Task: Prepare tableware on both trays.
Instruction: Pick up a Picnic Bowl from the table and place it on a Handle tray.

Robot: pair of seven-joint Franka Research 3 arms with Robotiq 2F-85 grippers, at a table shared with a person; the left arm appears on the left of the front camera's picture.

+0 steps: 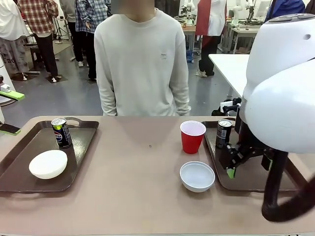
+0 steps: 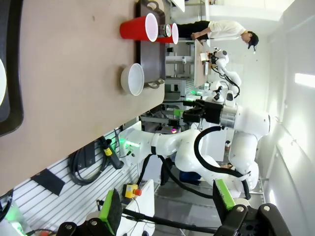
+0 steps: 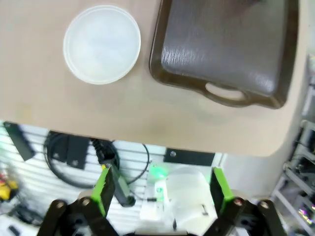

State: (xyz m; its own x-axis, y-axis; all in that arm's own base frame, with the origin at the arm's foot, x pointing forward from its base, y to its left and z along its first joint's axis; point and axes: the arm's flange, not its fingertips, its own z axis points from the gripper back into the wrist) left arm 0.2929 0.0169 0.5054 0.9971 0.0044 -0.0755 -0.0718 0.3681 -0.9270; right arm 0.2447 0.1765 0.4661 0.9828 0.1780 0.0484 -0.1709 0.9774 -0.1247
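Observation:
The left tray (image 1: pixel 83 132) carries a dark can (image 1: pixel 61 132) and a white bowl (image 1: pixel 48 163). On the right tray (image 1: pixel 246 182) stands a second can (image 1: pixel 224 132). A red cup (image 1: pixel 192 136) and another white bowl (image 1: pixel 197 175) sit on the bare table just left of that tray. My right gripper (image 1: pixel 231 167) hangs open over the right tray's near part, holding nothing. The right wrist view looks down on the bowl (image 3: pixel 102 44) and the tray (image 3: pixel 226 49) past the open right gripper (image 3: pixel 160 191). My left gripper (image 2: pixel 167 204) is open and empty, off the table's edge.
A person in a pale sweater (image 1: pixel 141 64) stands at the far side of the table, hands out of sight. The brown tabletop (image 1: pixel 133 167) between the trays is bare except for the red cup and a white bowl. My right arm's white body (image 1: pixel 280 98) fills the right foreground.

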